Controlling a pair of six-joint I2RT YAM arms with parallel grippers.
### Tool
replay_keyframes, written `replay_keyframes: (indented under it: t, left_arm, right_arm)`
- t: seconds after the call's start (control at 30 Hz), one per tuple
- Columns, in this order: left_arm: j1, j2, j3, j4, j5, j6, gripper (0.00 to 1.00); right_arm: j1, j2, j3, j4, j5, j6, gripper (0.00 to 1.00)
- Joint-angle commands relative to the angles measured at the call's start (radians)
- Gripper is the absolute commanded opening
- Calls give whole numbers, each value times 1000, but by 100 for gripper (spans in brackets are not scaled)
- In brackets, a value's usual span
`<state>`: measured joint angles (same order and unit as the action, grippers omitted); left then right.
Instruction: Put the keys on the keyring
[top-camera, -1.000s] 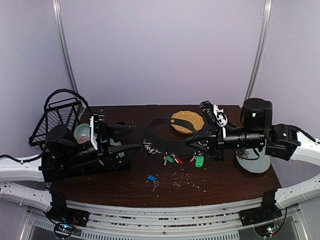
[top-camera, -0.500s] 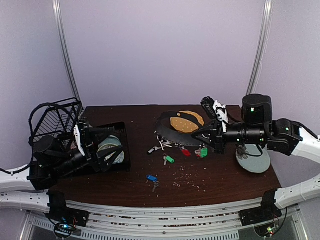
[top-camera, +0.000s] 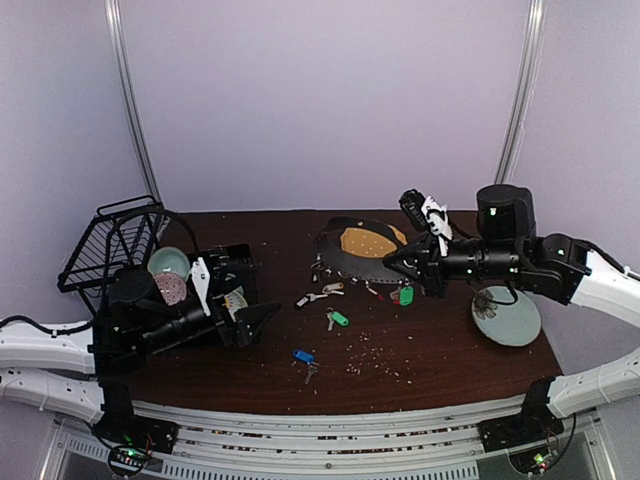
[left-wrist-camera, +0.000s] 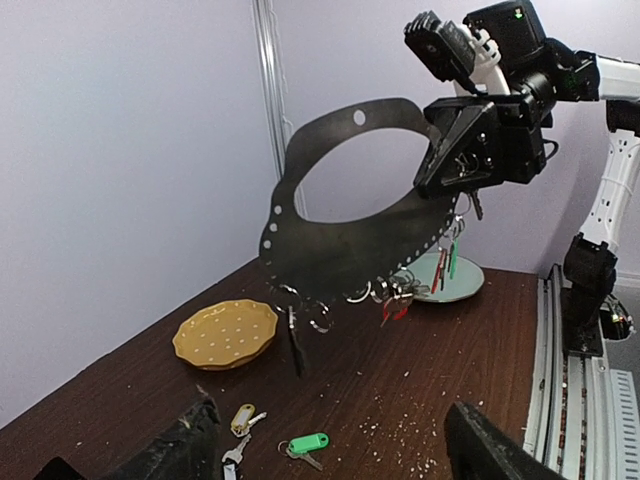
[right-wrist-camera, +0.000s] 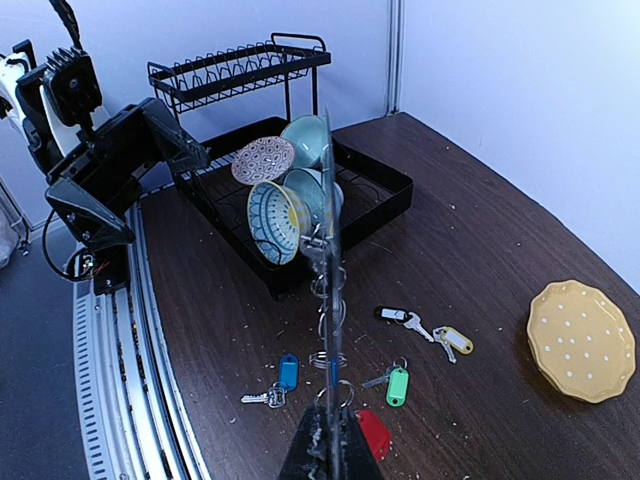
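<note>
Two states: R end effector (top-camera: 397, 266) tight on keyring (left-wrist-camera: 330, 250); L end effector (left-wrist-camera: 335, 440) apart.

Pale lilac walls (top-camera: 320, 100) enclose a dark brown wooden table (top-camera: 450, 365)

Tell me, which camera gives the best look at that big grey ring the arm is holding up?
The left wrist view: it faces the keyring, held in the right gripper, flat-on, showing its punched holes and the keys dangling below. The top view shows it dark and foreshortened; the right wrist view sees only its thin edge.
</note>
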<state>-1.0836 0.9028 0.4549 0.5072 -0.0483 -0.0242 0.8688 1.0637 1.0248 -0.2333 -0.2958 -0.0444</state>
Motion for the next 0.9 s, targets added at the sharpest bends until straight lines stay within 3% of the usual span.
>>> replay_keyframes:
  t: [0.0, 0.43, 0.87]
  left_arm:
    - [3, 60, 58, 100, -1, 20, 80]
    - [3, 217, 151, 86, 73, 45, 80]
    - [3, 209, 171, -4, 159, 50, 79]
  right_arm:
    - [-14, -39, -23, 61, -26, -17, 0]
    - [-35, -66, -69, 70, -45, -59, 0]
    - [-40, -56, -34, 23, -151, -63, 0]
